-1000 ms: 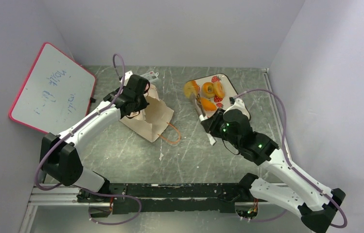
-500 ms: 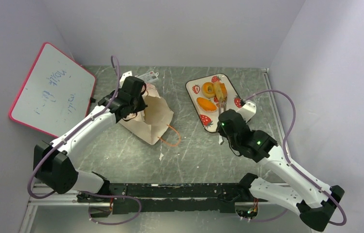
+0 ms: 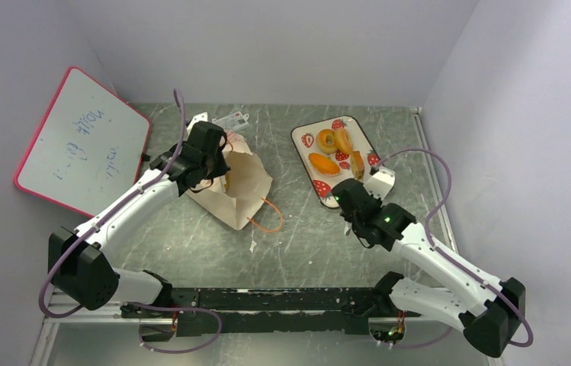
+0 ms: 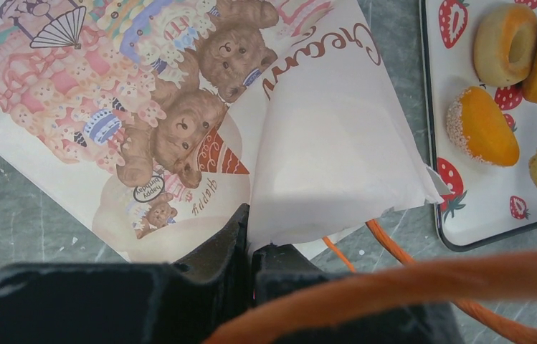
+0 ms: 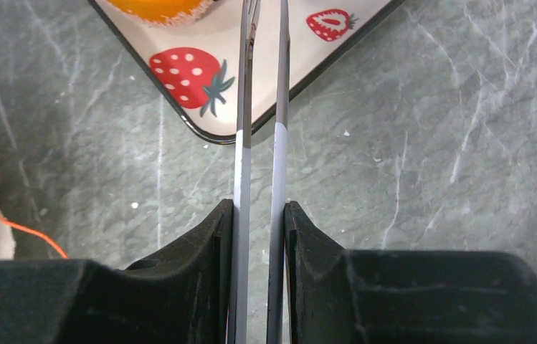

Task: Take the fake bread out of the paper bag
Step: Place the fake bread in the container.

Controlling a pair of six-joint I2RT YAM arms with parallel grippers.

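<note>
1 paper bag [image 3: 240, 183] is laid on table [image 3: 305, 236], its edge clenched by left claw [image 4: 249, 236]. 4 fake bread [image 4: 482, 127] pcs are seen on 1 tray [image 4: 455, 75], beside bag. 1 pr metal tongs [image 5: 242, 158] is gripped by right claw [image 5: 258, 208].

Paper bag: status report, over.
Left gripper shut on paper bag edge. Right gripper shut on tongs, holding bread. Four bread pieces on strawberry tray. No obstruction seen.

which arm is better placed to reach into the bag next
Right, likely. The right gripper holds tongs with bread over the tray, free to move once the bread is set down. The left gripper is shut on the edge of the bag, holding it. Its inside is partly hidden.
</note>
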